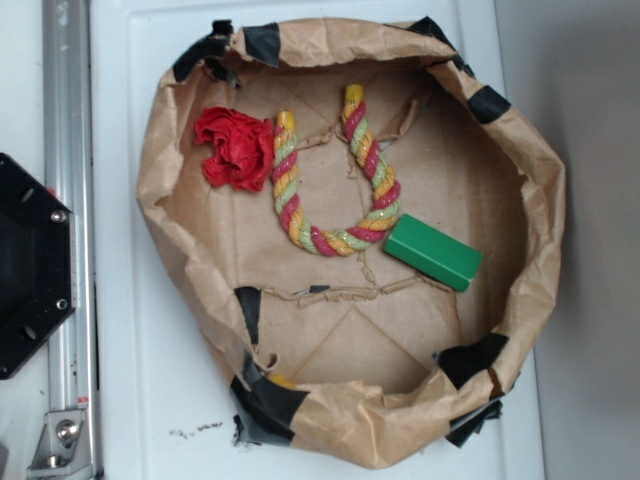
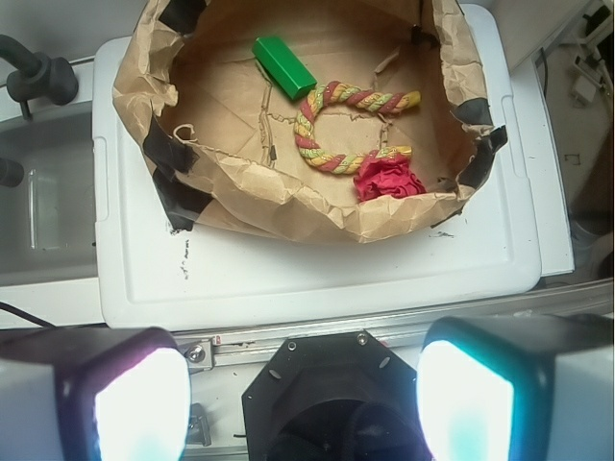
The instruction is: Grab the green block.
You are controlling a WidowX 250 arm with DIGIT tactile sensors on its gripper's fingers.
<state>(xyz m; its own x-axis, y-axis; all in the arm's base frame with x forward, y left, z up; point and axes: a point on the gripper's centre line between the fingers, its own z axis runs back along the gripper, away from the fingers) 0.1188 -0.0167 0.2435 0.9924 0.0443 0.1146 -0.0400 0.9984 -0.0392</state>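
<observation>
The green block (image 1: 434,252) lies flat on the floor of a brown paper basin (image 1: 165,190), at its right side, touching the bend of a red-yellow-green rope (image 1: 330,190). The wrist view shows the green block (image 2: 283,66) at the basin's far side. My gripper (image 2: 302,401) is open, high above the robot's black base (image 2: 327,403) and well short of the basin, with nothing between its glowing pads (image 2: 141,403). The gripper does not appear in the exterior view.
A crumpled red cloth (image 1: 233,148) sits in the basin left of the rope, also red cloth (image 2: 386,180). The basin rests on a white tray (image 1: 130,400). A metal rail (image 1: 68,150) and the black base (image 1: 30,265) lie at the left.
</observation>
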